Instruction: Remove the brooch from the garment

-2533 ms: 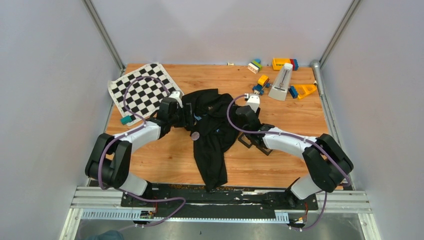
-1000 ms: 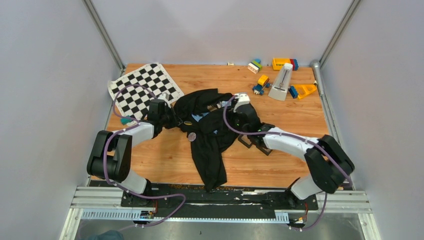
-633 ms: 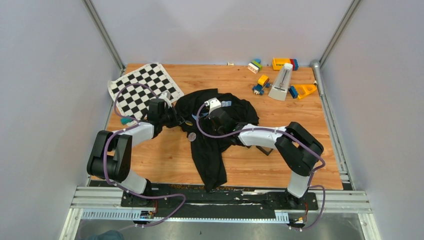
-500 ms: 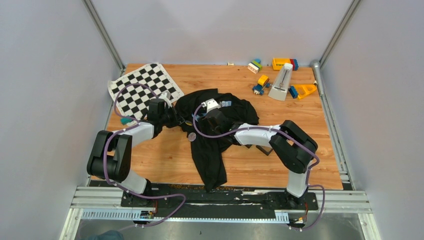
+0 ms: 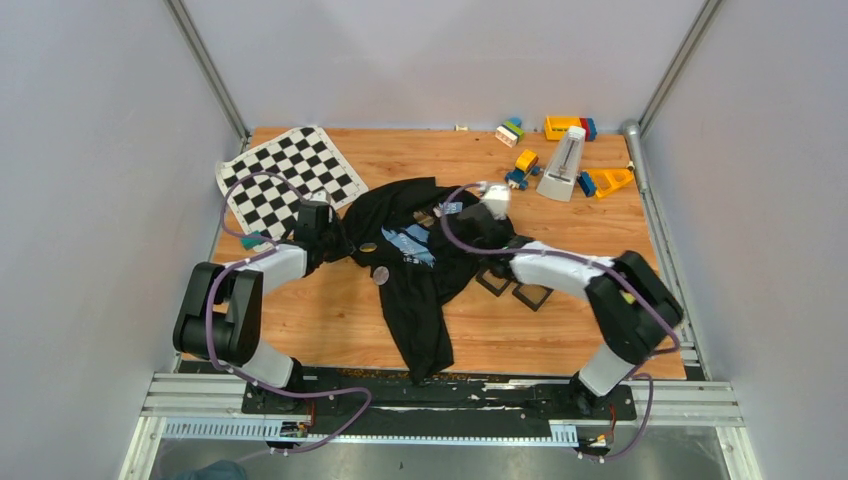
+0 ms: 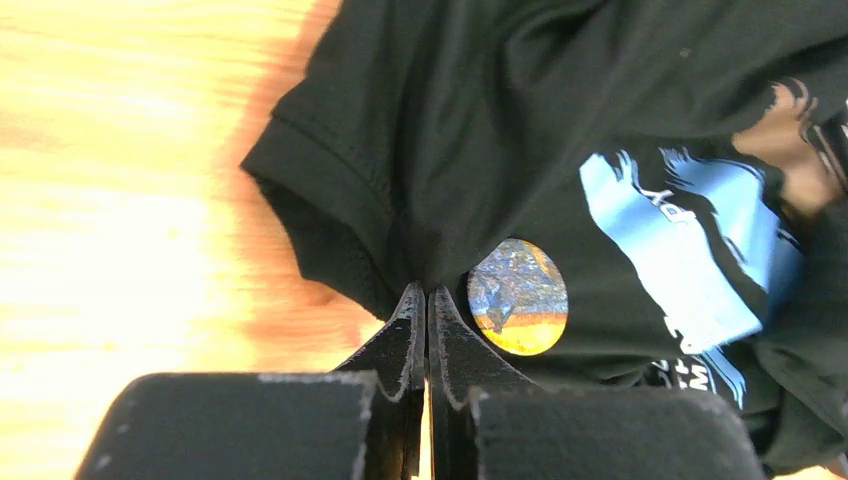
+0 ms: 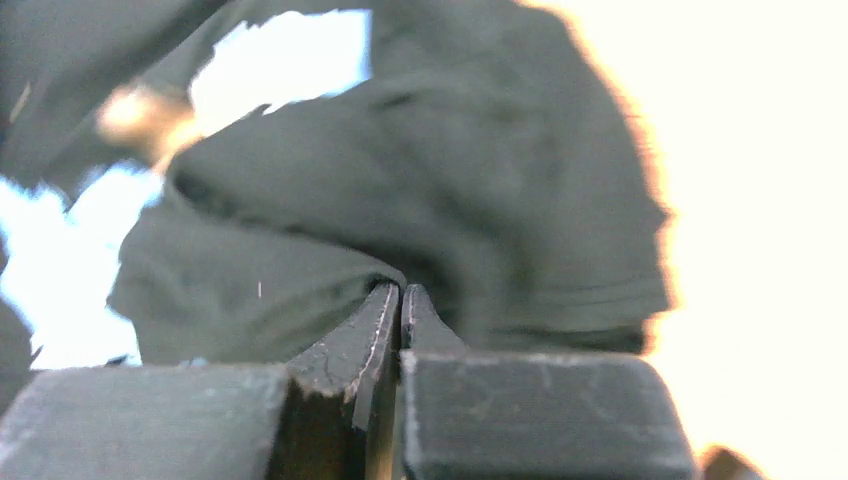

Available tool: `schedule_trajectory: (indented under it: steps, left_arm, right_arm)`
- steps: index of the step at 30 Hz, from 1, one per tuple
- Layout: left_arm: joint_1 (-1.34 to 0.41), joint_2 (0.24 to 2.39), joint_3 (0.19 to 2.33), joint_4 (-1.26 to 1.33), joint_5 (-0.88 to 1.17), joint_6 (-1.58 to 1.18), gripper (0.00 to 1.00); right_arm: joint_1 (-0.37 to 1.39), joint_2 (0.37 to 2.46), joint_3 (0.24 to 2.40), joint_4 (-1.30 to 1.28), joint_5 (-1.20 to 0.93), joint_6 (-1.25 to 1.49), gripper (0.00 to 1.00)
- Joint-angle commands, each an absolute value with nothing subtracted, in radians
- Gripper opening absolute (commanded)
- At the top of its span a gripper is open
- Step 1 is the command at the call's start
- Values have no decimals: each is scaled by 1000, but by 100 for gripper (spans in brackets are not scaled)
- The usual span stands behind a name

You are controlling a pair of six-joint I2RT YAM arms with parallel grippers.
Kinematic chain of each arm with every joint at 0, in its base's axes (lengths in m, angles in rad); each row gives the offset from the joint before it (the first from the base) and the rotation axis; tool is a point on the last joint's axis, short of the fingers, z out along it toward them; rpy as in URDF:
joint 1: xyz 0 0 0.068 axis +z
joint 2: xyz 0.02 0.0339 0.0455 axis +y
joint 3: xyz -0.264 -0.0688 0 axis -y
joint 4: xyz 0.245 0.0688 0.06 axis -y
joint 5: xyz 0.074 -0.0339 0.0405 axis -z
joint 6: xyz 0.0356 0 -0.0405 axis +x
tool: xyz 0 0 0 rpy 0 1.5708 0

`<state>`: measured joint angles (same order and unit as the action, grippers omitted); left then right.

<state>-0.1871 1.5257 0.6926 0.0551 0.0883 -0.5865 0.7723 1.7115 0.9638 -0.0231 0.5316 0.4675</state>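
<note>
Left gripper (image 6: 427, 292) is clenched, its two black fingers pressed together on a fold at the sleeve-side edge of the garment (image 5: 420, 310). This is a black T-shirt lying crumpled across the middle of the wooden desk (image 5: 330, 320). Right gripper (image 7: 400, 288) is also closed and seems to nip a ridge of the same black cloth on the opposite side, though its wrist view is blurred.

Between the two grips the cloth lies partly spread, so the blue, white and brown printed patch (image 5: 408, 243) faces up. The brooch (image 5: 380, 273), a tiny pale grey disc, sits at the near left edge of the garment. It is near the left gripper but apart from it, and whether it is pinned through the cloth cannot be told from above.

A second round badge (image 6: 517, 297), blue and orange, lies on the cloth just beside the left gripper's tips. Two small square black trays (image 5: 520, 292) sit on the desk to the right of the garment.

The task looks barely begun. The garment is held and opened out, but neither gripper has the brooch. One gripper would need to let go, grasp the brooch and pull it off the cloth.
</note>
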Motion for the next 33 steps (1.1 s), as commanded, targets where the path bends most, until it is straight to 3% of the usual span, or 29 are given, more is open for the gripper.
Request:
schedule_trajectory:
  steps: [1,7,16,23,29,30,31,32,33]
  left_arm:
    - [-176,1469,720,-29,-82,-602,0]
    - [-175,1390,705,-78,-214,-651,0]
    - [-175,1255,712,-139,-219,-608,0]
    - [-168,1202,954,-397,-283,-583,0]
    - [-167,1367,1150,-431,-163,-577,0]
    - [-168,1426,1170,-431,-141,-578,0]
    - [-168,1459,1207,-430,-122,-578,0]
    - [-167,1527,1224,-428,-112,-576,0]
    - [-166,1562,1268,-432,-76,-564,2]
  right_arm:
    - [513,1475,838,-103,569,730,0]
    - [325,1381,792,-105,456,777,0]
    - [201,1525,1173,-281,279,688,0]
    - [88,1525,1369,-362,172,690,0]
    - [73,1637,1530,-431,103,625,0]
    - [73,1648,1543,-443,82,618,5]
    - [73,1653,1544,-445,40,603,19]
    - [73,1655,1541,-446,-20,590,48]
    - [77,1649,1529,-446,-75,580,68]
